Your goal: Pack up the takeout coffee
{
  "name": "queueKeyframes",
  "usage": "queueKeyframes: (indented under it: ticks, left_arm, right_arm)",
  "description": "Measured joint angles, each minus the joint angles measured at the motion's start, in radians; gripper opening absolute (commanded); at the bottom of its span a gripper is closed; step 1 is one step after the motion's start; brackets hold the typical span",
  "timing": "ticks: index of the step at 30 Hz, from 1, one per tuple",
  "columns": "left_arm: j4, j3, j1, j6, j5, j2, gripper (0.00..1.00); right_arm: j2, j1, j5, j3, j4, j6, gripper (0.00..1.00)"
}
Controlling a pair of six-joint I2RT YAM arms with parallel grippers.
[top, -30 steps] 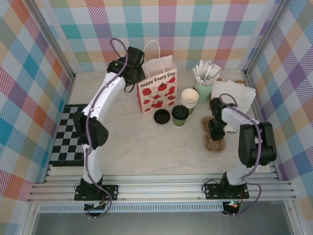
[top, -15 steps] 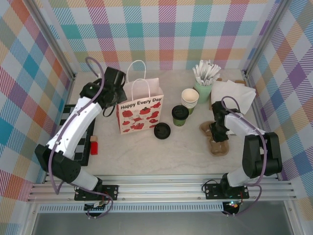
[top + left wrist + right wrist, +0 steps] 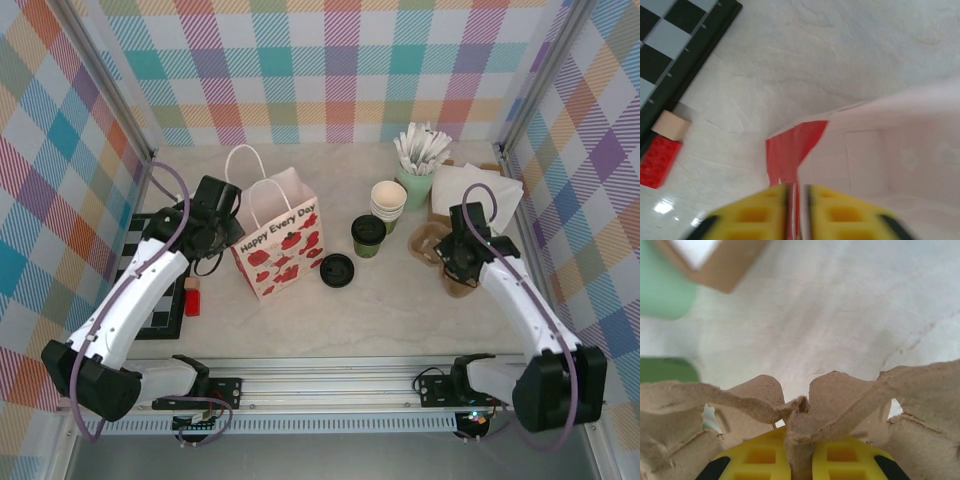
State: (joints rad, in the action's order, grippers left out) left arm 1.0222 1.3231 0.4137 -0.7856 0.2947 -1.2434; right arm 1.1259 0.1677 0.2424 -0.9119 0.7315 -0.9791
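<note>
The takeout coffee [image 3: 368,235], a small green cup with a black lid, stands mid-table right of the paper bag [image 3: 282,247]. The bag is white with red poppies and "Happy Every Day"; my left gripper [image 3: 226,232] is shut on its left top edge, tilting it. In the left wrist view the yellow fingers [image 3: 752,215] pinch the bag's rim [image 3: 797,165]. My right gripper [image 3: 455,258] is shut on the brown pulp cup carrier [image 3: 432,243], right of the coffee. The carrier's centre ridge [image 3: 805,420] sits between the yellow pads [image 3: 845,460].
A loose black lid [image 3: 337,270] lies in front of the coffee. A stack of lidless cups [image 3: 388,202], a green holder of stirrers [image 3: 417,170] and a napkin box [image 3: 475,190] stand at the back right. A checkerboard [image 3: 140,275] and red block [image 3: 192,301] lie left.
The left arm has pulled the bag left and toward the front, away from the coffee. The right gripper has lifted the carrier and carried it slightly back and right.
</note>
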Motion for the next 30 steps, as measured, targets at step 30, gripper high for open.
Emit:
queueKeyframes:
  ticks: [30]
  left_arm:
    - [-0.224, 0.166, -0.003, 0.469, -0.436, -0.114, 0.84]
  right_arm:
    - [0.252, 0.311, -0.386, -0.762, 0.123, 0.468, 0.00]
